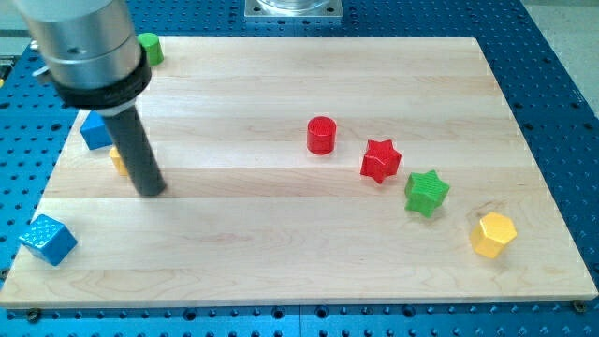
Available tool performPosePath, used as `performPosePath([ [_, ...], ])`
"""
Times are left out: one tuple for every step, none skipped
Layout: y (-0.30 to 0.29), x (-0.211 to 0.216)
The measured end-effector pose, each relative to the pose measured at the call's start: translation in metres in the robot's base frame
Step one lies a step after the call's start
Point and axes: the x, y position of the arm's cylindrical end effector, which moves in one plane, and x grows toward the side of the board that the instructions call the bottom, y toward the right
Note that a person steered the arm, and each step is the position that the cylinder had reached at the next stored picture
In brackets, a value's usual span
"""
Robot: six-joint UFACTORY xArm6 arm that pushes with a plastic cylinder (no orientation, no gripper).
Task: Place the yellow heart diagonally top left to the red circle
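The red circle point(321, 135), a short red cylinder, stands right of the board's middle. A yellow block point(118, 159), probably the yellow heart, peeks out at the view's left, mostly hidden behind my rod, so its shape cannot be made out. My tip point(150, 190) rests on the board just right of and below that yellow block, touching or nearly touching it. The red circle is far to the tip's right.
A blue block point(94, 130) sits just above the yellow one. A blue cube point(47, 239) is at the board's bottom left edge. A green block point(150, 48) is at top left. A red star point(380, 160), green star point(426, 192) and yellow hexagon point(492, 234) trail to the lower right.
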Motion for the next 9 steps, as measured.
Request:
performPosePath([
  [-0.032,-0.006],
  [-0.018,-0.053],
  [0.03,-0.095],
  [0.011,-0.07],
  [-0.013,-0.114],
  [0.029,-0.134],
  [0.117,-0.134],
  [0.123,-0.136],
  [0.105,-0.098],
])
